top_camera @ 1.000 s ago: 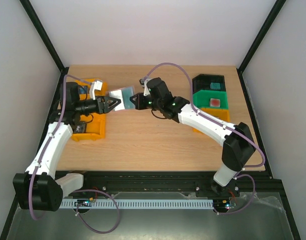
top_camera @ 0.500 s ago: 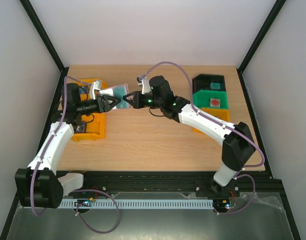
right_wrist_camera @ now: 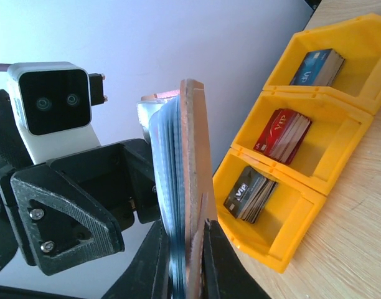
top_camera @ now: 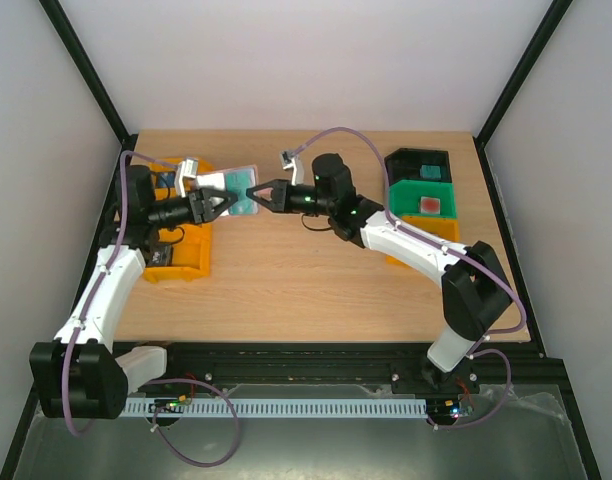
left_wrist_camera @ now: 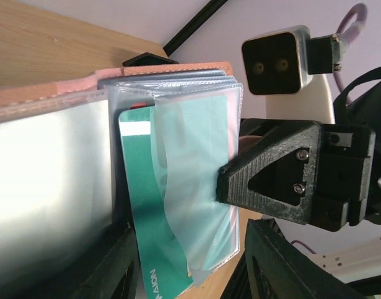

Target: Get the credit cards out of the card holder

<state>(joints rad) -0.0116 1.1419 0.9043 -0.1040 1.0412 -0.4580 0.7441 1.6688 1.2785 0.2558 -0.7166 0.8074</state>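
The card holder [left_wrist_camera: 172, 70] is brownish-pink outside, with clear grey-blue sleeves. The card [left_wrist_camera: 147, 212] showing through them is teal-green with a white stripe and white lettering. The left gripper [top_camera: 224, 204] and right gripper [top_camera: 254, 192] are black. Beside the left gripper, an orange-yellow bin [right_wrist_camera: 340, 118] holds blue cards [right_wrist_camera: 316, 67], red cards [right_wrist_camera: 284, 134] and dark grey cards [right_wrist_camera: 249, 193]. The bench [top_camera: 306, 280] has a pale wood grain.

The card holder [top_camera: 233, 186] sits between my left gripper [top_camera: 219, 203], at its middle, and my right gripper [top_camera: 256, 191], pinched to a point on its right edge. It shows pale and teal from above (just beside the orange bin [top_camera: 186, 262]), with the green bin [top_camera: 406, 192] well apart on the right.
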